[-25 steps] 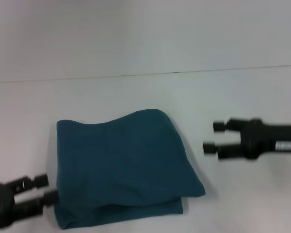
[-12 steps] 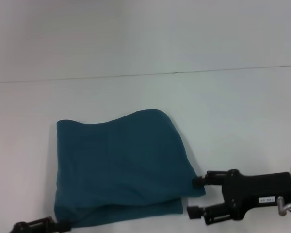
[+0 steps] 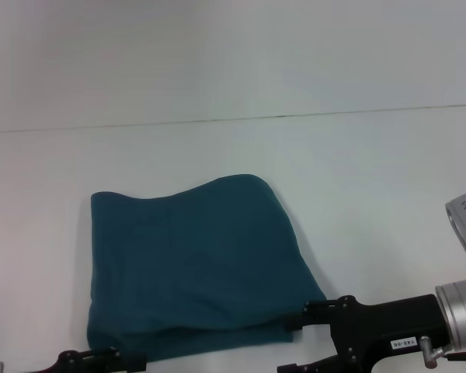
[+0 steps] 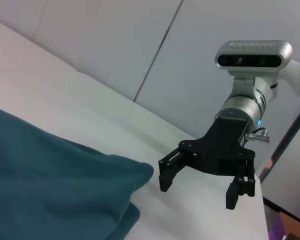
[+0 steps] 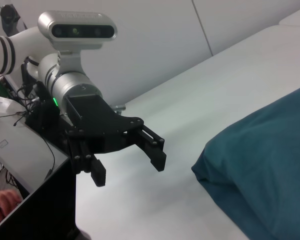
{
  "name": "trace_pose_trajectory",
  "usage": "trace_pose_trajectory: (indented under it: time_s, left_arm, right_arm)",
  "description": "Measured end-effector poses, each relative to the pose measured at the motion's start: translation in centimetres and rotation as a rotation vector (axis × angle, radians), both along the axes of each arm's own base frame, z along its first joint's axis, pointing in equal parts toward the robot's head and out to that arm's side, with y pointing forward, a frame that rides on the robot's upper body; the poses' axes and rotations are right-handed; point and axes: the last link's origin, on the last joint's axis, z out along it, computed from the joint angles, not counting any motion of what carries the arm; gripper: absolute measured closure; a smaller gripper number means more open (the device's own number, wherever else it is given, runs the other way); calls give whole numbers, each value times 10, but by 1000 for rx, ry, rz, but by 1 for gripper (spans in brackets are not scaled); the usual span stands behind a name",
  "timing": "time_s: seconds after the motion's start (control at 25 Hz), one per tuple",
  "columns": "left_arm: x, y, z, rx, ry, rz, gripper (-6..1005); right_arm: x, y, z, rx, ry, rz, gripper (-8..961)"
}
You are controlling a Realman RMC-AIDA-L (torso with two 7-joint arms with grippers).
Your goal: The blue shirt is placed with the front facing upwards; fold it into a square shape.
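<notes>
Right gripper point(image 3: 295, 346): black angular fingers, silver cylindrical wrist, white label. Left gripper point(image 5: 127, 162): black, silver wrist, green light, grey camera bar at 12 o'clock.

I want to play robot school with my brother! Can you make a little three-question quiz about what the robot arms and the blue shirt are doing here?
1. True or false: the blue shirt lies folded on the white table.
2. Which gripper shows at the shirt's near right corner? A) left gripper B) right gripper
3. Fill in: neither gripper is ____ the shirt.

Key
1. True; plain teal shows, no lettering.
2. B: the right gripper is open beside that corner; the left gripper, also open, is low at the near left corner.
3. Holding; both are empty.
</notes>
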Motion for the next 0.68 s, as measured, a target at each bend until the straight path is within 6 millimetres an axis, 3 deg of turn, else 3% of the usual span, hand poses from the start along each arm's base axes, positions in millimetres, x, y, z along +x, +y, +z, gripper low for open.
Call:
trace_pose_trajectory:
  time_s: [0.68]
  left_arm:
    - [2,7,-2,21,3,-10,186]
  right_arm:
    - [5,-4,1,4,14,-27,11]
